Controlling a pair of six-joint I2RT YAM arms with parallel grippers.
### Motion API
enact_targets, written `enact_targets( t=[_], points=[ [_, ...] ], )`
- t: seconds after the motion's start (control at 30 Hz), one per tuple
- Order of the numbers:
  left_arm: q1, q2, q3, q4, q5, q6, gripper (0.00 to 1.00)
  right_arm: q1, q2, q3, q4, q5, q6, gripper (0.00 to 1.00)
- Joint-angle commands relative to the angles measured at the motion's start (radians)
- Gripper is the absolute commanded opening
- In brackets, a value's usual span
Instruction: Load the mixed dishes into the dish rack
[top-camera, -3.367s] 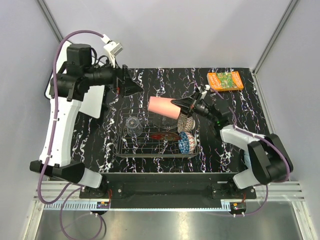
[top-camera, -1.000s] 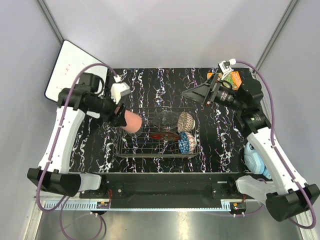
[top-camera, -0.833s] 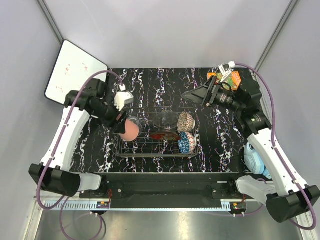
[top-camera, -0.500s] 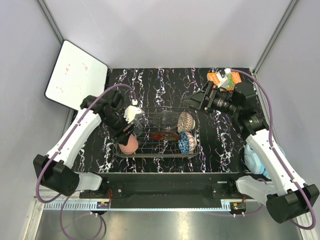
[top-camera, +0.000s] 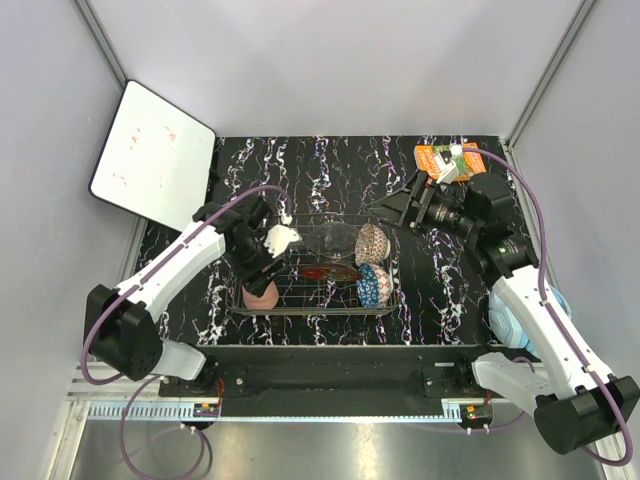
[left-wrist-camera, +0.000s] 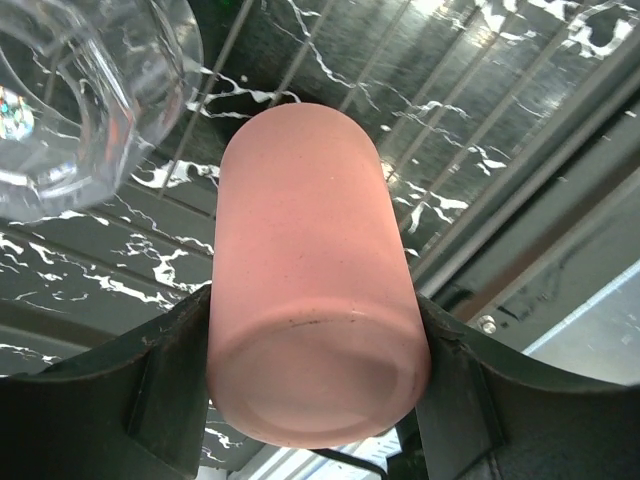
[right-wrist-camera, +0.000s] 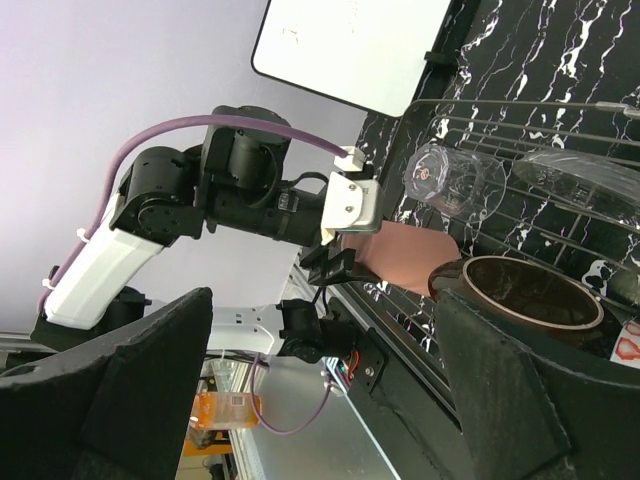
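The salmon-pink cup (top-camera: 260, 294) sits low in the near-left corner of the dish rack (top-camera: 312, 311), and my left gripper (top-camera: 264, 272) is shut on it. In the left wrist view both fingers press the sides of the salmon-pink cup (left-wrist-camera: 310, 300), base toward the camera, with the clear glass cup (left-wrist-camera: 80, 90) beside it over the rack wires (left-wrist-camera: 470, 180). The clear glass bowl (top-camera: 330, 238), red dish (top-camera: 330, 271), beige-brown bowl (top-camera: 371, 243) and blue bowl (top-camera: 374, 285) stand in the rack. My right gripper (top-camera: 393, 207) hangs open above the rack's far right corner, empty.
An orange book (top-camera: 440, 160) lies at the table's far right, partly under the right wrist. Blue headphones (top-camera: 505, 322) lie by the right arm. A white board (top-camera: 150, 155) leans at the far left. The right wrist view shows the left arm (right-wrist-camera: 230, 190) over the rack.
My left arm has carried the pink cup from the rack's left side down into its near-left corner. The right gripper has shifted slightly and stayed open.
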Motion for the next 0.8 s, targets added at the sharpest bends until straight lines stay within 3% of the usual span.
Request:
enact_targets(
  t=[0.0,0.07,0.1,0.17,0.3,0.5,0.7,0.73,0.77],
  points=[
    [-0.031,-0.007,-0.016,0.098,-0.102,-0.044,0.0,-0.005,-0.03,-0.014,0.007,0.01,-0.015,1.0],
    [-0.039,-0.007,-0.019,0.104,-0.125,-0.048,0.02,-0.005,-0.031,-0.018,0.009,0.009,-0.015,1.0],
    [-0.045,-0.007,-0.022,0.103,-0.128,-0.051,0.09,-0.003,-0.031,-0.019,0.007,0.009,-0.014,1.0],
    [-0.05,-0.012,-0.022,0.104,-0.128,-0.056,0.11,-0.005,-0.031,-0.019,0.009,0.007,-0.012,1.0],
    [-0.056,-0.016,-0.024,0.1,-0.126,-0.059,0.27,-0.005,-0.033,-0.022,0.007,0.003,-0.012,1.0],
    [-0.062,-0.022,-0.036,0.077,-0.122,-0.062,0.4,-0.003,-0.036,-0.02,0.003,0.004,-0.015,1.0],
    [-0.062,-0.05,-0.021,0.06,-0.122,-0.062,0.83,-0.003,-0.028,-0.02,-0.002,0.001,-0.014,1.0],
    [-0.062,-0.056,-0.004,0.06,-0.126,-0.065,0.99,-0.005,-0.028,-0.02,-0.002,0.0,-0.014,1.0],
    [-0.062,-0.065,0.007,0.055,-0.129,-0.065,0.99,-0.003,-0.028,-0.02,-0.003,-0.002,-0.014,1.0]
  ],
)
